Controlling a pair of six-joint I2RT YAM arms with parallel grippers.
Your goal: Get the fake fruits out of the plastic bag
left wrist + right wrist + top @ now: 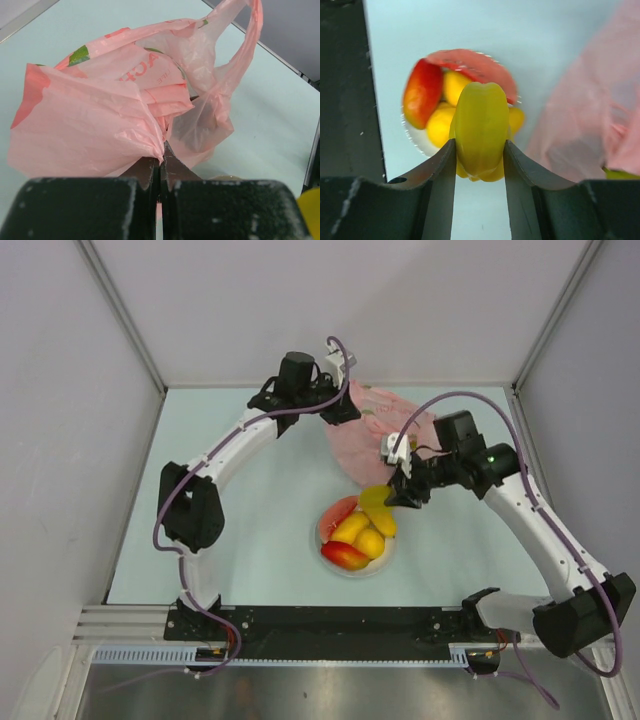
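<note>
Above the white plate (pixel 320 538), near the middle of the table (pixel 250 540), the right fingers (pixel 440 180) hold a yellow-green fruit (pixel 481 130) between them, pressing on its two flanks with the jaws partly apart. In the right wrist view the fruit's long axis runs in line with the fingers, and its rounded far end points past the fingertips toward the plate. From the top camera it shows as a small yellow blob (pixel 377 497) just off the plate's far rim.

On the plate lie the other fake fruits. A red-orange mango (pixel 343 555) sits at the near edge, its long axis slanting from left to right. A pinkish-red slice (pixel 335 512) curves along the far left rim. Several yellow oval fruits (pixel 362 535) are packed between them, touching one another.

Beyond the plate, toward the back of the table, lies the plastic bag (pixel 375 435), crumpled and spread sideways. The left fingers (pixel 145 172) are pressed tight together on a gathered fold of its pink film at the bag's far left end (pixel 340 412). In the left wrist view the bag (pixel 100 120) billows away from that pinch, and one handle loop (pixel 247 45) reaches up to the right. What the bag holds cannot be made out.
</note>
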